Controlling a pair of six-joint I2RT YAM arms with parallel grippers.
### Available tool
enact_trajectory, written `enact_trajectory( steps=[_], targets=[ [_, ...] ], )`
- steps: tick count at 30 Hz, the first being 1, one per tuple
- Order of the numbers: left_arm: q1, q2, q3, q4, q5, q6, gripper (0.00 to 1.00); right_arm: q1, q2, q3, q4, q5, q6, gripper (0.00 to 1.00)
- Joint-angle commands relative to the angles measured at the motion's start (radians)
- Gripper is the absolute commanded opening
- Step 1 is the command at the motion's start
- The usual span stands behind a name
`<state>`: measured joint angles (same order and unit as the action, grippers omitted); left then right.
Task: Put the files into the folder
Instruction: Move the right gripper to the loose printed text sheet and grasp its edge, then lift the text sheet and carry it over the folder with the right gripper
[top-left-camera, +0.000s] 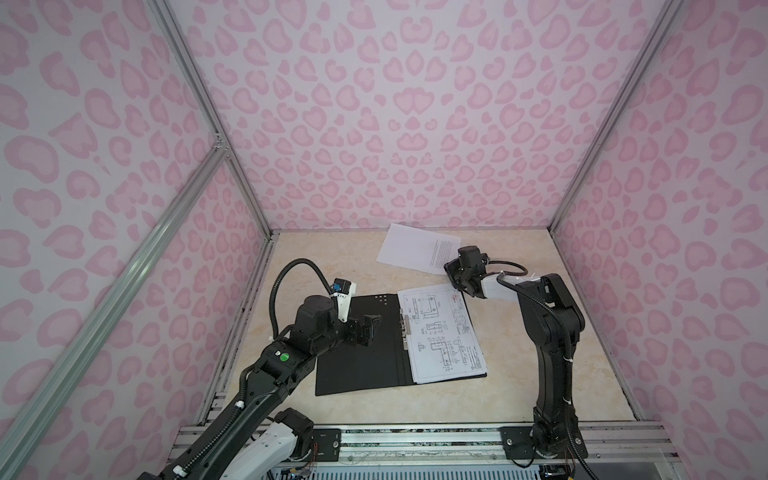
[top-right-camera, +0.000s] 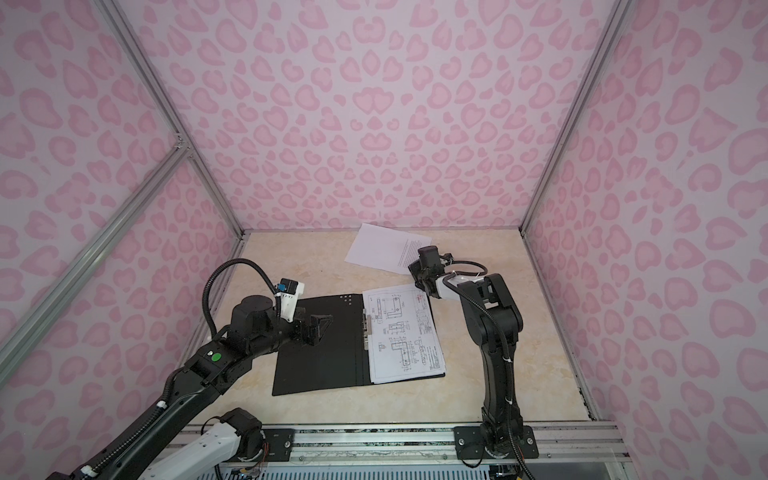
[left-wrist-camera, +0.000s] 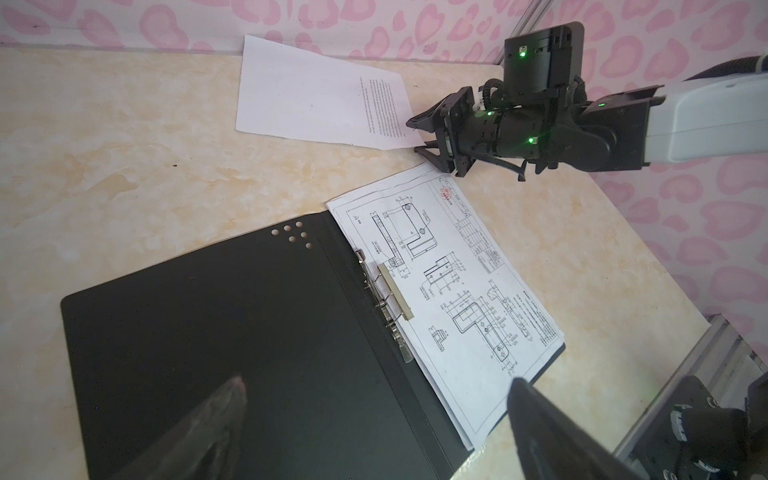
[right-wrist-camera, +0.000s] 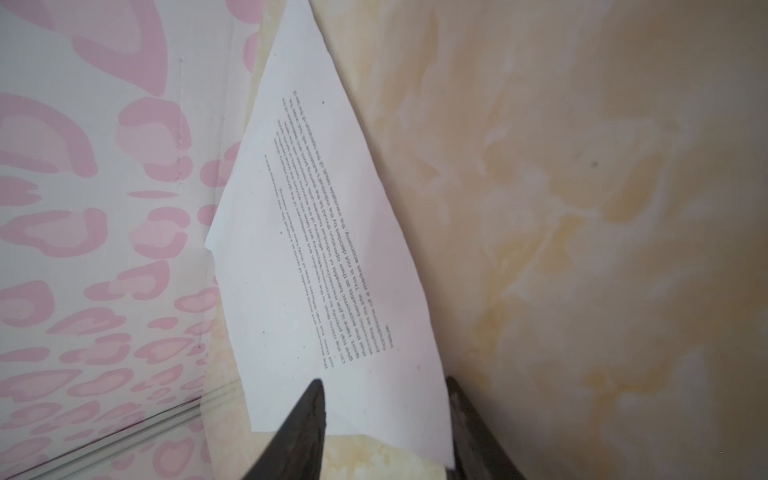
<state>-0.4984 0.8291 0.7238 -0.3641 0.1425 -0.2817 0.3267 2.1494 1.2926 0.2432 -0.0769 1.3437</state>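
Revealing what both top views hide, the right wrist shows a white printed sheet (right-wrist-camera: 316, 249) between parted right fingers (right-wrist-camera: 307, 415); left fingers (left-wrist-camera: 540, 415) gape.

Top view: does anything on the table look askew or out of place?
One text sheet lies loose by the back wall, turned at an angle to the open folder, while the drawing sheet already lies inside. The right gripper straddles the loose sheet's near corner, jaws apart. Nothing looks torn or spilled.
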Motion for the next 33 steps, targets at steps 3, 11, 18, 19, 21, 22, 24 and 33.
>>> enact_trajectory(
  steps=[3, 11, 18, 19, 21, 22, 24, 33],
  targets=[
    [0.003, 0.004, -0.005, 0.031, 0.008, -0.002, 0.99, 0.013, 0.057, -0.009, 0.07, 0.095, 0.12, 0.41],
    [0.009, -0.007, -0.009, 0.028, -0.001, -0.002, 0.99, 0.002, 0.12, 0.049, 0.232, 0.138, 0.122, 0.06],
    [0.011, -0.035, -0.014, 0.015, -0.032, 0.001, 0.99, -0.06, -0.055, 0.045, 0.218, -0.099, -0.144, 0.0],
    [0.011, -0.041, -0.016, 0.016, -0.031, 0.002, 0.99, -0.069, -0.097, 0.044, 0.18, -0.141, -0.189, 0.0],
    [0.011, -0.049, -0.017, 0.017, -0.034, 0.002, 0.99, -0.092, -0.184, 0.061, 0.067, -0.249, -0.296, 0.0],
    [0.011, -0.051, -0.015, 0.015, -0.035, 0.004, 0.99, -0.101, -0.218, 0.078, -0.002, -0.295, -0.345, 0.0],
    [0.009, -0.055, -0.017, 0.011, -0.04, 0.006, 0.99, -0.117, -0.291, 0.117, -0.156, -0.383, -0.464, 0.0],
    [0.011, -0.138, -0.033, 0.028, 0.069, -0.005, 0.99, -0.097, -0.544, 0.3, -0.759, -0.577, -0.923, 0.0]
  ],
)
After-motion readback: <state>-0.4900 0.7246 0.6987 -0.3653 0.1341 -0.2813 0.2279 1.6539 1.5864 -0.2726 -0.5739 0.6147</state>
